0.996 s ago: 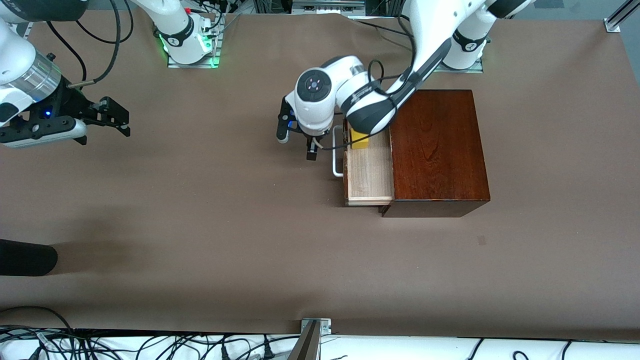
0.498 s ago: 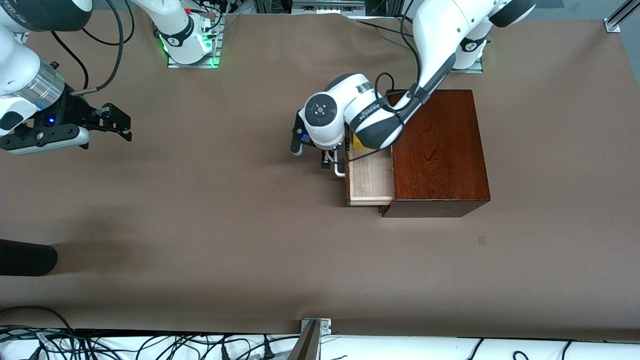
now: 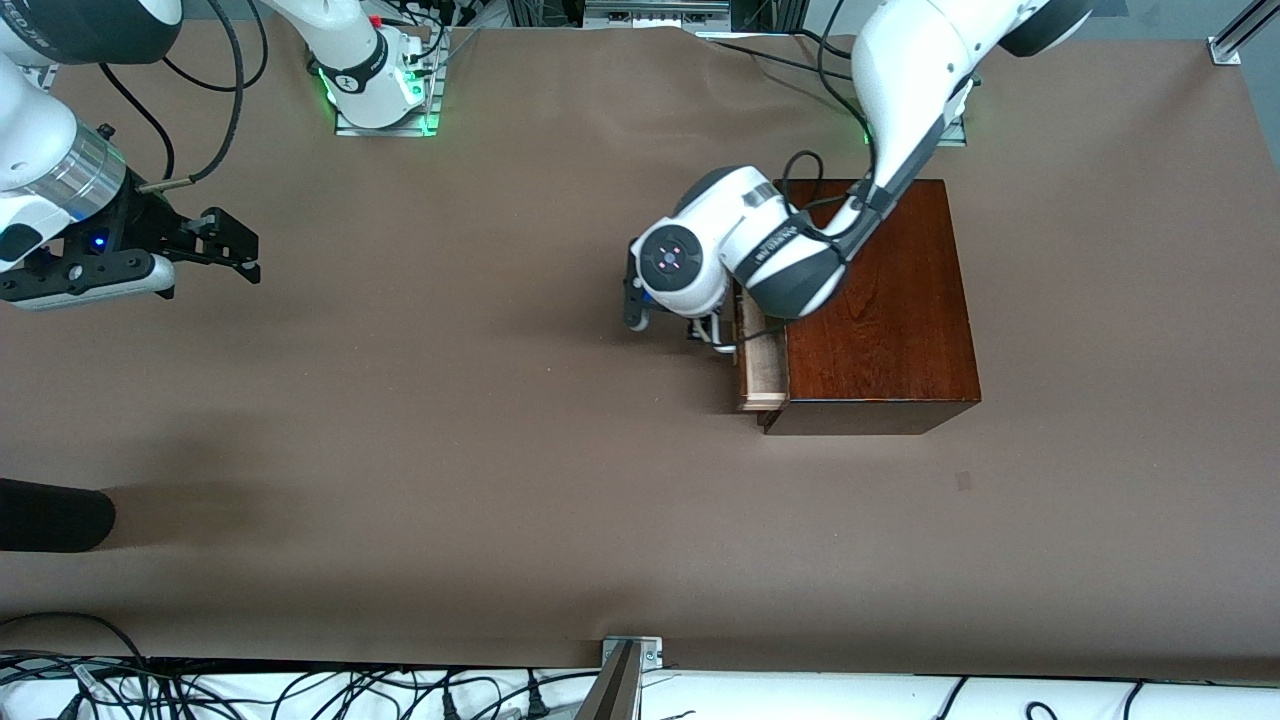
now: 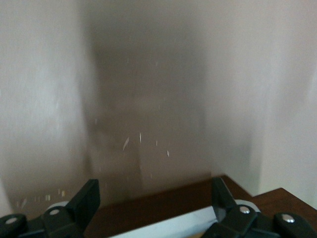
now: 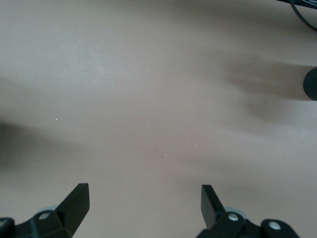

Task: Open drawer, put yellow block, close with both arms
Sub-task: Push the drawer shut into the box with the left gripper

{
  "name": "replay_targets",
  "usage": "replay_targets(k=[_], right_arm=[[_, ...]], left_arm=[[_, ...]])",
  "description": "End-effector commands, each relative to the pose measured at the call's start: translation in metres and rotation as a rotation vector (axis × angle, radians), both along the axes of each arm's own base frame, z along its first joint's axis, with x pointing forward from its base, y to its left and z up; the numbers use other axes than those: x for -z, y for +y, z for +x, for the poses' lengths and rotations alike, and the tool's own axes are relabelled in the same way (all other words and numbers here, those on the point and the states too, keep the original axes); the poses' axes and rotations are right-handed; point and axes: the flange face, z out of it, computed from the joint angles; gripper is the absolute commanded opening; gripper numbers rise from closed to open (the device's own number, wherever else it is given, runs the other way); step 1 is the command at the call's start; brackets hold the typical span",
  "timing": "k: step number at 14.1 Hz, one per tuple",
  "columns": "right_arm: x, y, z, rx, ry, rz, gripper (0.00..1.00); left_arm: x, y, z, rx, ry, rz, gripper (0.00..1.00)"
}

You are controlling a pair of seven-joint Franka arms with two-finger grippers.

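The dark reddish-brown wooden box [image 3: 870,300] stands toward the left arm's end of the table. Its drawer [image 3: 762,365] sticks out only a little and shows a narrow strip of pale wood. The yellow block is hidden. My left gripper [image 3: 668,325] is low in front of the drawer, open, with its fingers on either side of the white bar handle [image 3: 722,347]. The left wrist view shows that handle [image 4: 168,225] and the dark drawer front [image 4: 163,203] between the open fingers of the left gripper [image 4: 154,188]. My right gripper [image 3: 235,245] waits open and empty over the table at the right arm's end, and shows in its wrist view [image 5: 143,192].
A black rounded object [image 3: 50,515] lies at the table's edge at the right arm's end, nearer the front camera. A metal bracket [image 3: 630,650] sits at the table's near edge. Brown table surface [image 3: 450,420] spreads between the two grippers.
The left gripper has moved toward the box and pushed the drawer most of the way in. The yellow block, visible in the open drawer before, is now hidden. The right arm has barely moved.
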Motion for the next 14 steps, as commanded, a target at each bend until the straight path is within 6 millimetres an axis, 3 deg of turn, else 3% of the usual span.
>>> replay_targets(k=[1,6,9,10,12,14], right_arm=[[-0.007,0.004,0.001,-0.004,-0.008,-0.013,1.00],[-0.008,0.004,0.002,-0.006,-0.009,-0.012,1.00],[-0.009,0.004,0.002,-0.005,-0.015,-0.011,1.00],[-0.010,0.004,0.002,-0.005,-0.017,-0.007,1.00],[-0.010,0.004,0.003,-0.001,-0.016,-0.006,1.00],[-0.010,0.003,0.003,0.002,-0.016,-0.006,1.00]], left_arm=[[-0.028,0.028,0.009,0.005,0.001,0.059,1.00],[-0.030,0.046,0.013,0.034,-0.025,0.164,1.00],[-0.034,0.037,0.009,0.041,-0.035,0.153,1.00],[-0.043,0.031,0.008,0.036,-0.039,0.131,1.00],[-0.089,0.021,-0.001,-0.014,-0.067,0.062,1.00],[-0.146,0.036,0.001,-0.113,-0.094,-0.006,1.00]])
